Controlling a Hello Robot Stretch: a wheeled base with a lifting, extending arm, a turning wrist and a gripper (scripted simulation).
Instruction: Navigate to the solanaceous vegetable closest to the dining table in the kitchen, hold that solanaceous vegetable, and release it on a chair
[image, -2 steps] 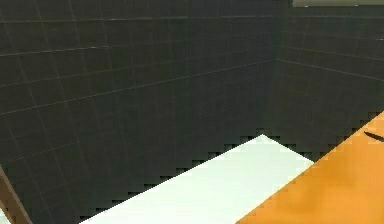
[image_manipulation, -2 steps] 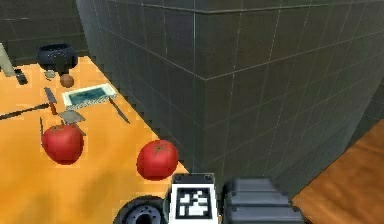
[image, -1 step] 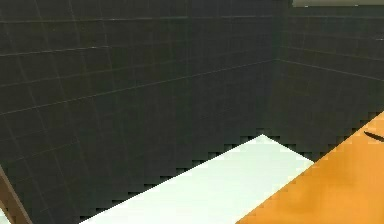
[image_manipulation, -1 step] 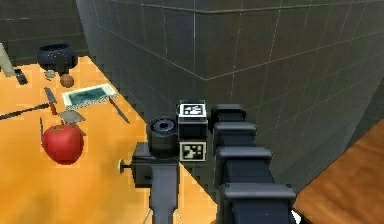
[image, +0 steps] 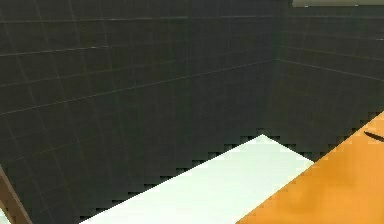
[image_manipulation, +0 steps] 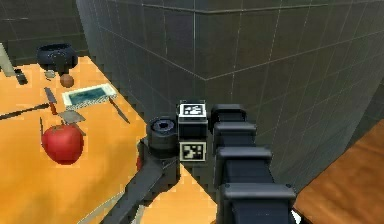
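in the forward view a dark tiled wall (image: 120, 90) stands across the left and middle. a pale strip of floor (image: 210, 180) runs below it, and a corner of the orange table (image: 340, 185) comes in at the right.

in the arm side view the same table spreads over the left. far out on it sit a dark pot (image_manipulation: 55, 52) and a small brown lump (image_manipulation: 66, 78), perhaps another vegetable, though it is too small to tell. nearer lie a knife (image_manipulation: 50, 98) and a pale flat tray (image_manipulation: 90, 95), with a second utensil (image_manipulation: 118, 108) just right of the tray. the tomato (image_manipulation: 62, 143) rests on the tabletop nearer again, apart from all of these.

right of the tomato, near but apart, the gripper (image_manipulation: 135, 195) angles down and leftward over the table. its fingers run toward the bottom edge, so i cannot tell whether it grasps anything or is released. the arm (image_manipulation: 250, 170) reaches out beside the wall's corner, which i judge sets the gripper up for taking the tomato. between the two shows bare tabletop and, at the gripper's left edge, a sliver of something red. the knife and tray lie beyond the tomato, so i judge they could only be knocked by an overreach.
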